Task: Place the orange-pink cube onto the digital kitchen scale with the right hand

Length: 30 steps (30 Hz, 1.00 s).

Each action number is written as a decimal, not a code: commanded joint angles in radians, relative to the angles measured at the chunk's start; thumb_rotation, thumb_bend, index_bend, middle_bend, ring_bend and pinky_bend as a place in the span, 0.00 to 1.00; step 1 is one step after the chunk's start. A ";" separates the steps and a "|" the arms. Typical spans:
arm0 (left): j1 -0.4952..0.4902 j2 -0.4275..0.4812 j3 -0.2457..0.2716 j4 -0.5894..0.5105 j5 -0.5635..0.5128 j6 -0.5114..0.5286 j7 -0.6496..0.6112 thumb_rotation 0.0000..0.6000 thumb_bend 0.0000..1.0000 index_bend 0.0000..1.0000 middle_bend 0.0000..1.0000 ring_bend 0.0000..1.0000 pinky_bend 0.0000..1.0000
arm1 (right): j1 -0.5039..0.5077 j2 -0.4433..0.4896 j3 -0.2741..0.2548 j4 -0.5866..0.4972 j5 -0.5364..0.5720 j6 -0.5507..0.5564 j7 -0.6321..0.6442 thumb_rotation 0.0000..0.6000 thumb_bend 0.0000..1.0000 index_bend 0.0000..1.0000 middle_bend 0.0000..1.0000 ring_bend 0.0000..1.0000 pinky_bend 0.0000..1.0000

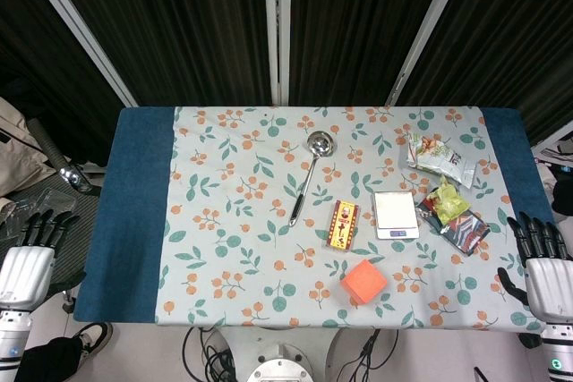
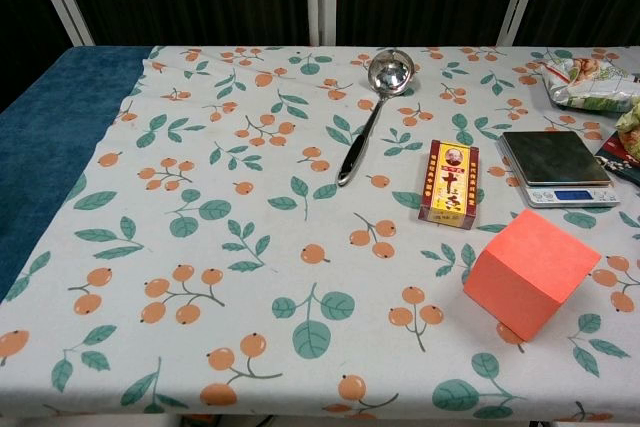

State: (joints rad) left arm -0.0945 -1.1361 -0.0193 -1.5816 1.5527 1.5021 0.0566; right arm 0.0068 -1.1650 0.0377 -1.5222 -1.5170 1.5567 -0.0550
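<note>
The orange-pink cube (image 1: 363, 282) (image 2: 529, 272) sits on the floral tablecloth near the table's front edge, right of centre. The digital kitchen scale (image 1: 396, 214) (image 2: 556, 167) lies just behind it and a little to the right, its steel platter bare. My right hand (image 1: 543, 261) hangs off the table's right side, fingers spread and holding nothing, well apart from the cube. My left hand (image 1: 32, 252) is beyond the table's left edge, also open and empty. Neither hand shows in the chest view.
A red and yellow card box (image 1: 343, 224) (image 2: 448, 183) lies left of the scale. A steel ladle (image 1: 307, 177) (image 2: 369, 112) lies mid-table. Snack packets (image 1: 440, 160) (image 1: 455, 214) sit right of and behind the scale. A blue cloth (image 1: 134, 212) covers the table's left strip.
</note>
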 commanded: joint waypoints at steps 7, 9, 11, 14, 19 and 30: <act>0.003 -0.001 0.005 -0.001 0.012 0.008 -0.002 1.00 0.03 0.14 0.09 0.00 0.06 | 0.005 0.004 -0.005 -0.012 -0.026 -0.001 -0.017 1.00 0.21 0.00 0.00 0.00 0.00; 0.003 -0.002 0.006 -0.001 0.014 0.009 -0.001 1.00 0.03 0.14 0.09 0.00 0.06 | 0.010 0.007 -0.012 -0.018 -0.041 -0.007 -0.025 1.00 0.21 0.00 0.00 0.00 0.00; 0.003 -0.003 0.008 -0.001 0.016 0.008 0.002 1.00 0.03 0.14 0.09 0.00 0.06 | 0.021 0.015 -0.027 -0.028 -0.065 -0.029 -0.043 1.00 0.20 0.00 0.00 0.00 0.00; 0.005 -0.002 0.009 -0.003 0.016 0.009 0.006 1.00 0.03 0.14 0.09 0.00 0.05 | 0.051 0.034 -0.059 -0.057 -0.109 -0.093 -0.095 1.00 0.14 0.00 0.00 0.00 0.00; 0.011 0.008 0.011 -0.021 0.000 0.005 0.017 1.00 0.03 0.14 0.09 0.00 0.06 | 0.113 0.042 -0.108 -0.116 -0.203 -0.203 -0.221 1.00 0.06 0.00 0.00 0.00 0.00; 0.014 0.005 0.010 -0.029 -0.008 0.002 0.039 1.00 0.03 0.14 0.09 0.00 0.05 | 0.260 0.005 -0.111 -0.208 -0.289 -0.417 -0.406 1.00 0.03 0.00 0.00 0.00 0.00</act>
State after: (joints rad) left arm -0.0807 -1.1316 -0.0083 -1.6087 1.5449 1.5030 0.0943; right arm 0.2451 -1.1456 -0.0780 -1.7156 -1.7907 1.1627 -0.4373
